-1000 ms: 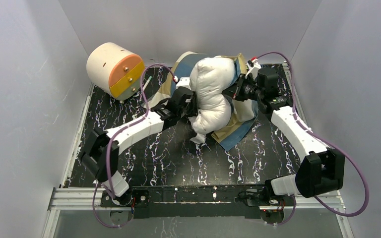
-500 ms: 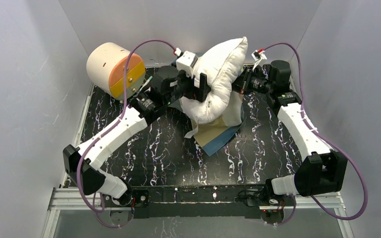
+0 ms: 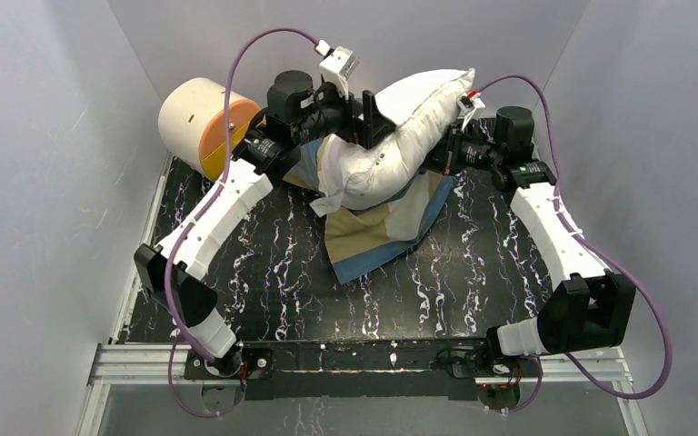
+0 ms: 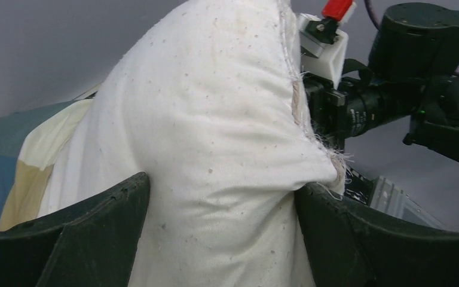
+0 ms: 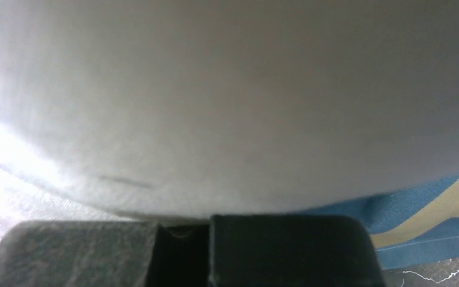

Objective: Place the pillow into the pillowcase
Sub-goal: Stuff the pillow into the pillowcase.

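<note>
**Item: left gripper (image 3: 368, 121).** Jaws spread wide and straddling the pillow (image 3: 391, 150). In my left wrist view both fingers (image 4: 95, 230) touch its flanks. A second ago this claw was much narrower, so I read it as having just let go of a pinch. I judge the cushion is now cradled rather than clamped.

**Item: right gripper (image 5: 182, 226).** Fingers pressed together under the pillow's bulge. I cannot tell whether any cloth is caught between them.

**Item: pillow.** Raised off the table (image 3: 264, 282), slanting from a low end at centre-left up to a corner beside the right wrist. A second ago it stood bunched and folded in the middle. Now it is drawn out long, and my left arm has swung up toward the back wall.

**Item: pillowcase (image 3: 377, 232).** Lies under and in front of the pillow, with more of its tan and blue blocks showing than before. Its far edge is hidden beneath the pillow.

**Item: cylinder (image 3: 202, 123).** Far left corner, unmoved.

**Task status.** The pillow is outside the case, so I judge insertion is not yet begun. With the left grasp loosened, I expect to need a fresh hold.
</note>
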